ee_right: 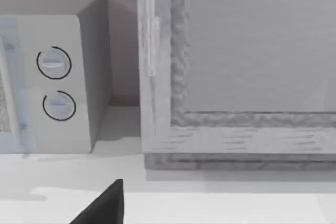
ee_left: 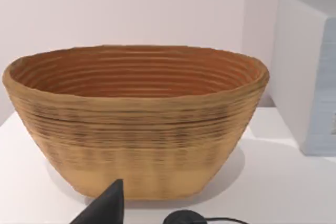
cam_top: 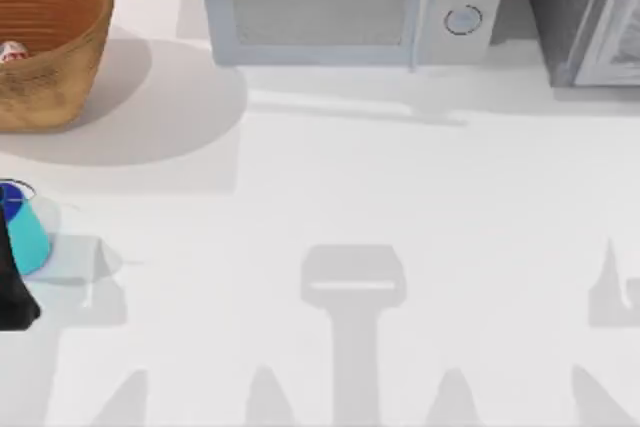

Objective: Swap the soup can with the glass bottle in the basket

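Note:
The wicker basket (cam_top: 60,57) stands at the table's far left corner, and the left wrist view looks straight at the basket (ee_left: 136,129). A bit of the red-and-white glass bottle (cam_top: 12,51) shows inside it at the picture's left edge. The teal soup can (cam_top: 28,232) with its dark blue top is at the left edge, in front of the basket. My left gripper (cam_top: 12,292) is right against the can's near side. The can's dark rim (ee_left: 184,217) lies beside a dark part of the left gripper (ee_left: 105,209). Whether the can is held is unclear.
A pale microwave (cam_top: 350,2) stands at the back middle and a grey cabinet (cam_top: 585,12) at the back right. My right gripper (ee_right: 105,208) is parked facing the microwave's knobs (ee_right: 55,85) and the cabinet (ee_right: 236,66). Open white table (cam_top: 400,197) spans the middle and right.

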{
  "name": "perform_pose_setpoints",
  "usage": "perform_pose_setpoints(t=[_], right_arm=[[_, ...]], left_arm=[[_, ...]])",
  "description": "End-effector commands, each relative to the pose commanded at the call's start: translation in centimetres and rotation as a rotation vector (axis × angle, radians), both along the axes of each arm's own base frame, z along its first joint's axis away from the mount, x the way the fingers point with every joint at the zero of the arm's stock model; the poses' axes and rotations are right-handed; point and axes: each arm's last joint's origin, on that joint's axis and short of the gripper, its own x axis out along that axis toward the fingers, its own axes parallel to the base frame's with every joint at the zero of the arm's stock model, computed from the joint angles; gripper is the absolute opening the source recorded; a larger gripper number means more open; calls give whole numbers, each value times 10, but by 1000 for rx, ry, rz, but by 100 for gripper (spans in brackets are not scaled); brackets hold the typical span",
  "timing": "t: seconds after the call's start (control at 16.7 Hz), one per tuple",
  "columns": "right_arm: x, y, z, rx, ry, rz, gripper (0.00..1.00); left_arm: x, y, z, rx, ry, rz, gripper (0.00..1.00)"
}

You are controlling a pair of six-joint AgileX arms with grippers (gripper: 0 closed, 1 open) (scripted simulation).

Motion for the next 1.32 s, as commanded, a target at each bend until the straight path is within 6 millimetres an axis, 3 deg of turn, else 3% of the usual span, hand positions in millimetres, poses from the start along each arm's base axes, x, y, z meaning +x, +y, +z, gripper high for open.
perform_pose_setpoints(t=[0.3, 0.48, 0.72, 0.84, 1.02, 1.2, 1.32], right_arm=[[0, 0, 0, 0, 0, 0, 100], [0, 0, 0, 0, 0, 0, 100], [0, 0, 0, 0, 0, 0, 100], [0, 0, 0, 0, 0, 0, 100], [0, 0, 0, 0, 0, 0, 100], [0, 0, 0, 0, 0, 0, 100], [0, 0, 0, 0, 0, 0, 100]], left_arm=[[0, 1, 12, 4, 19, 6, 100], [3, 3, 42, 11, 79, 15, 100], [22, 7, 100, 20, 221, 20, 100], [43, 10, 131, 21, 312, 16, 100], [88, 18, 174, 18, 463, 3, 100], [150, 31, 203, 6, 623, -17, 100], [196, 41, 209, -7, 730, -34, 100]])
